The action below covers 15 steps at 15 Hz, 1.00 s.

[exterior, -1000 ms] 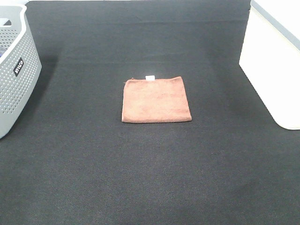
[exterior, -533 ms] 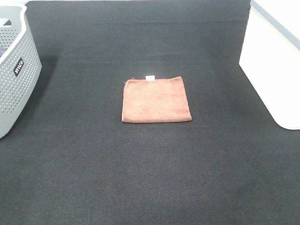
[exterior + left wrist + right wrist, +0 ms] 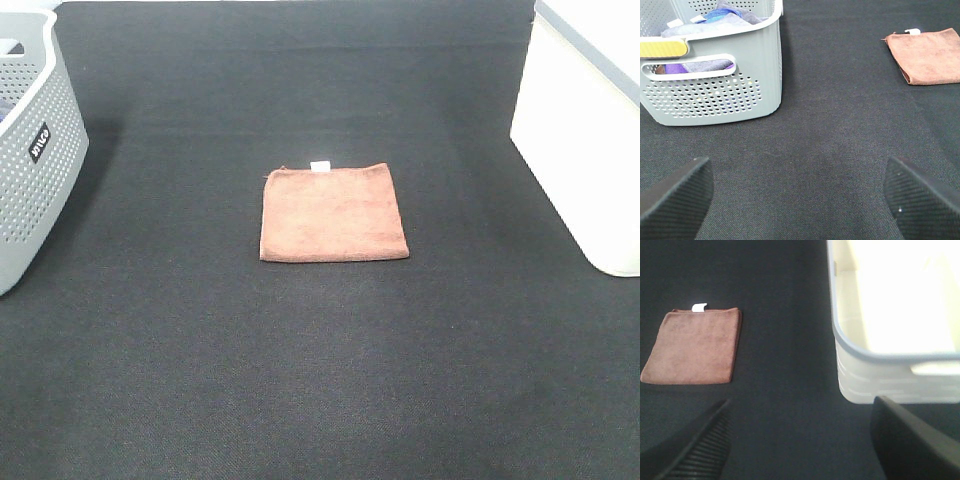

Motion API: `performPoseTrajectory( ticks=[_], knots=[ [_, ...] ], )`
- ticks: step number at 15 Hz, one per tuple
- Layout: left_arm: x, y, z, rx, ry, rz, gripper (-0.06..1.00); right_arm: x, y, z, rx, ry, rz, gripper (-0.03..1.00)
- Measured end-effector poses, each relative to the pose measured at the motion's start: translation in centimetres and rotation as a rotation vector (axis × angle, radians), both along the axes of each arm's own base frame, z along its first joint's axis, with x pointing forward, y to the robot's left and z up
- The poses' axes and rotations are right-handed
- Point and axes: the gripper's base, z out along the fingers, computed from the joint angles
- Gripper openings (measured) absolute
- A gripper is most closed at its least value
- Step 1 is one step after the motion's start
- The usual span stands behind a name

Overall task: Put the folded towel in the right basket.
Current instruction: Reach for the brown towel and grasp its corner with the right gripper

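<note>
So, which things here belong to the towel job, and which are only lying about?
Belong to the job:
folded towel
right basket, cream-white with plain sides

Only lying about:
grey perforated basket
clothes inside that grey basket

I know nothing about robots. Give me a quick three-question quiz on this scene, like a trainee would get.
1. True or false: the folded towel already lies inside the right basket.
2. Which one has coloured items in it? A) the grey perforated basket B) the right basket C) neither
3. Fill in: the left pincer and the right pincer are both ____ and hold nothing.

Key: 1 false, the towel lies flat on the black table, between the two baskets; 2 A; 3 open.
</note>
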Motion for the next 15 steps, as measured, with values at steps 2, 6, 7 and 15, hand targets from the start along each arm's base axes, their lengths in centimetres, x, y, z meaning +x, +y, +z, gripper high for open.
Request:
performPoseTrajectory(
  ticks=[2, 6, 7, 15],
  knots=[
    [0.0, 0.0, 0.0, 0.000, 0.000, 0.000, 0.88, 5.0, 0.2, 1.1, -0.007, 0.036, 0.038, 0.72],
    [0.0, 0.0, 0.0, 0.000, 0.000, 0.000, 0.88, 11.9, 1.0, 1.0, 0.075, 0.080, 0.099, 0.72],
    [0.0, 0.0, 0.0, 0.000, 0.000, 0.000, 0.88, 13.4, 1.6, 0.4, 0.094, 0.102, 0.130, 0.72],
    [0.0, 0.0, 0.0, 0.000, 0.000, 0.000, 0.88, 20.5, 10.5, -8.0, 0.059, 0.296, 0.362, 0.72]
  ],
)
